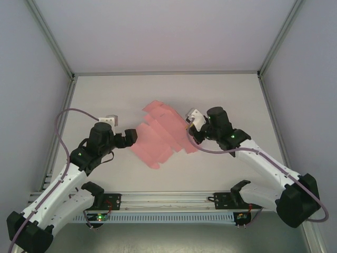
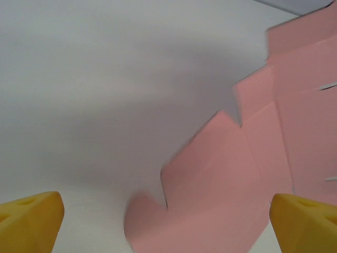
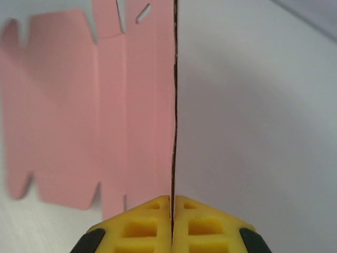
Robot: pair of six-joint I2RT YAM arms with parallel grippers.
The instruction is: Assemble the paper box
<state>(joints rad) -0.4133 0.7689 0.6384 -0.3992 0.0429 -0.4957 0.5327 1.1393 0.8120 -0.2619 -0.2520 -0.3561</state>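
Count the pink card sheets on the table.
1: a flat die-cut sheet at the table's centre, its right edge pinched in the right fingers. Another could hide underneath.

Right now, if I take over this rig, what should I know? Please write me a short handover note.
Right gripper: shut on the right edge of the paper box.
Left gripper: open at the sheet's left edge, holding nothing.
Paper box: a pink die-cut sheet, spread out in the middle of the table.
Done: the right edge is gripped; no box shape is formed yet.
Left: fold the panels, tuck the tabs, close the box.
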